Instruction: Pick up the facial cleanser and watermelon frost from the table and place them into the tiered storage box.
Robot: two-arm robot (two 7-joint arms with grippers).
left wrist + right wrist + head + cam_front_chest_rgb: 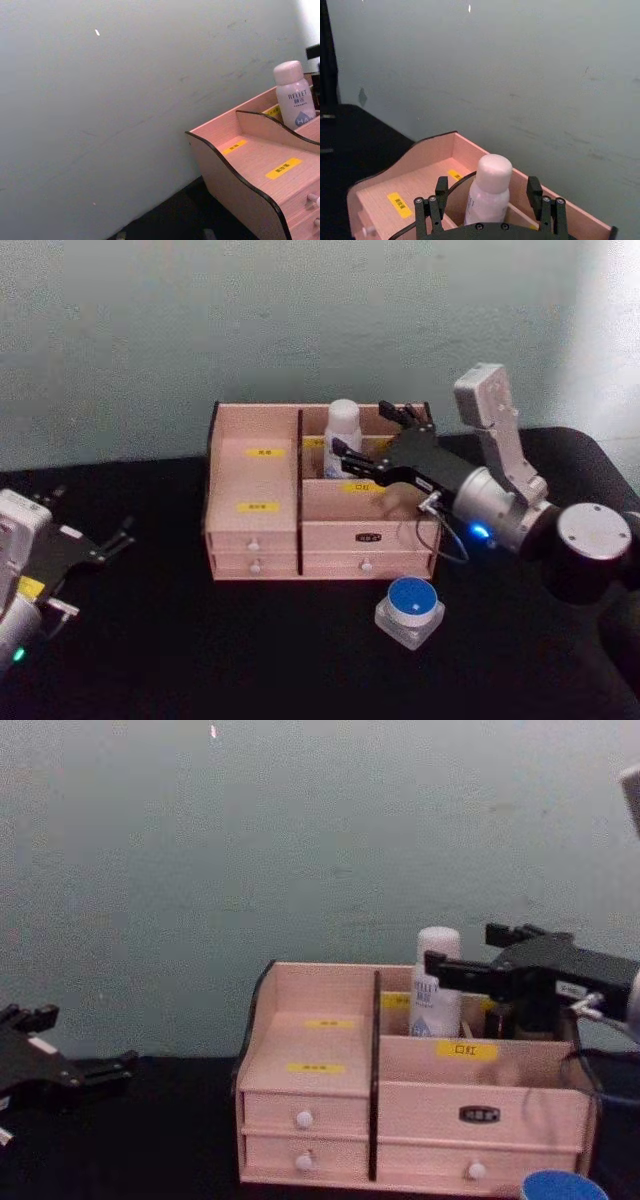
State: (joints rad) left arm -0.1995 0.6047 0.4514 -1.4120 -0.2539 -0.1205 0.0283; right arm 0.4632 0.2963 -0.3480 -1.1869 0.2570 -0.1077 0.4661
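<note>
**Black desk: cleanser in the box, jar not yet moved**

Pale grey-green wall [200,320] backs a matte black desk [180,660] in the head view. The tiered storage box [250,475] is pinkish wood-grain board with dark edging, stepped shelves and white-knobbed drawers, and it sits just under the right jaws. Those jaws are spread, with the facial cleanser [343,428] upright at their tips in the rear right compartment. The watermelon frost [410,610], a squat frosted jar with a round blue lid, stands on the desk below those jaws, just in front of the drawers. The left jaws, also spread, rest well apart from everything at the desk's left edge.

The left wrist view shows the box's curved, dark-rimmed side panel [240,185] and the smooth white bottle [295,95] beyond it.

In the right wrist view the rounded cap [494,170] stands between the right jaws with a gap on each side, so nothing is pinched.

In the chest view the right jaws are level with the bottle's [437,982] upper half.

The cleanser looks placed and released. The next move calls for drawing clear without tipping the slim bottle, then a wide spread over the jar's broad lid.
</note>
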